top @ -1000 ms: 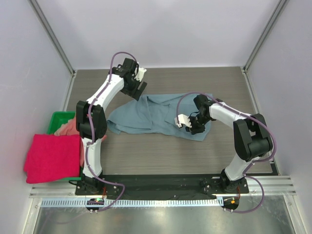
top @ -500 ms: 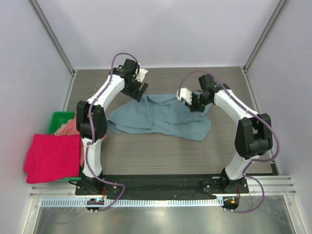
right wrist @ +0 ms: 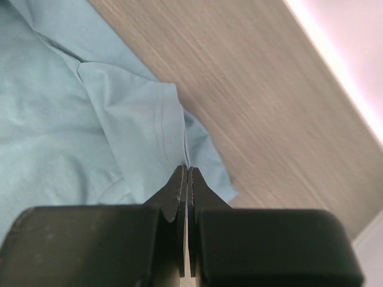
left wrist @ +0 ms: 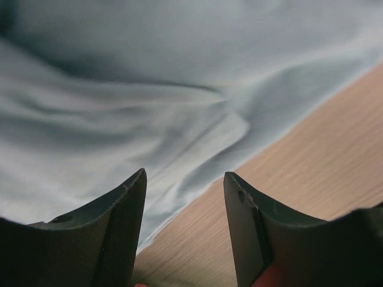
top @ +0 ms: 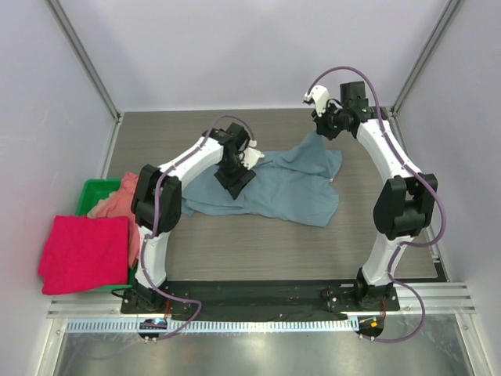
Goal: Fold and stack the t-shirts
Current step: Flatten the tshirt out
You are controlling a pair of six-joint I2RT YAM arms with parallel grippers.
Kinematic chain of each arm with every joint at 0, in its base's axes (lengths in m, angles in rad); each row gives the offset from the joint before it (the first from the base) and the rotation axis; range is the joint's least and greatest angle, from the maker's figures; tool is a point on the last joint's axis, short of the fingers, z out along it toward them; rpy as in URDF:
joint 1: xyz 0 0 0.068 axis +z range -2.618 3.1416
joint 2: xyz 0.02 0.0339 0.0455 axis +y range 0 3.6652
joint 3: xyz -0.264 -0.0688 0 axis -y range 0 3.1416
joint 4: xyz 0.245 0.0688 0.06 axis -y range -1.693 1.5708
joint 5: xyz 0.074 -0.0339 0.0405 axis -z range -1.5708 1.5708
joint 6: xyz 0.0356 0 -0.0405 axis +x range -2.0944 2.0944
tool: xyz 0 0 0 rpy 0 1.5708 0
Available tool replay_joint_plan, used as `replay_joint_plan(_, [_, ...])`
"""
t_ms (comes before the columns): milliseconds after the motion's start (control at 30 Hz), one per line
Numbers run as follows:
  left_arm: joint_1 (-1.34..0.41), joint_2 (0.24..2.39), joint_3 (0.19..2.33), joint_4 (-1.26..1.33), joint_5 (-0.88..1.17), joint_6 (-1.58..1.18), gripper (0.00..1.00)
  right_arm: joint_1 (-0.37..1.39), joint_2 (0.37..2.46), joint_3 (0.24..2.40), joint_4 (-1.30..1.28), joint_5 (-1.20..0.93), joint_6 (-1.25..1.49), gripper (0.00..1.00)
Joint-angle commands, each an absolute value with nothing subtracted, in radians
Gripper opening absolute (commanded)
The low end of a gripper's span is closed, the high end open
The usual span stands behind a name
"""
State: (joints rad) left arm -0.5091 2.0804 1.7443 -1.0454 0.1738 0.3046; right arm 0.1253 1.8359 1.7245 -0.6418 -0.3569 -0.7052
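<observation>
Top view: slate-blue t-shirt [top: 274, 192] lies rumpled mid-table, long axis left-to-right. Right gripper [top: 321, 131] pinches its far-right corner, raised toward back wall. Left gripper [top: 235, 176] sits low on shirt's left-centre, nearer the loose left half. Crimson t-shirt [top: 82, 252] and salmon t-shirt [top: 117, 200] touching at left, by green bin [top: 92, 190].

Left wrist: jaws apart, nothing clamped. Cloth edge just beneath and ahead, bare table [left wrist: 335, 161] to the right.

Right wrist: jaws shut on thin hem, shirt spreading away below.

Bright, even light, soft shadows; slate-blue t-shirt [left wrist: 149, 78] blurred up close.
</observation>
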Motion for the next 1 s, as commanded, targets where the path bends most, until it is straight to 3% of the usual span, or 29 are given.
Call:
replay_joint_plan(0, [-0.549, 2.046, 1.744, -1.081, 0.247, 0.348, 0.55, 0.132, 1.861, 1.778, -0.634, -0.345, -0.640, 0.01])
replay_joint_plan(433, [-0.661, 2.100, 1.749, -1.039, 0.207, 0.296, 0.55, 0.132, 1.836, 1.737, -0.638, -0.357, -0.698, 0.01])
replay_joint_plan(967, [-0.630, 2.132, 1.704, -0.897, 0.120, 0.255, 0.49, 0.132, 1.789, 1.692, -0.638, -0.368, -0.650, 0.01])
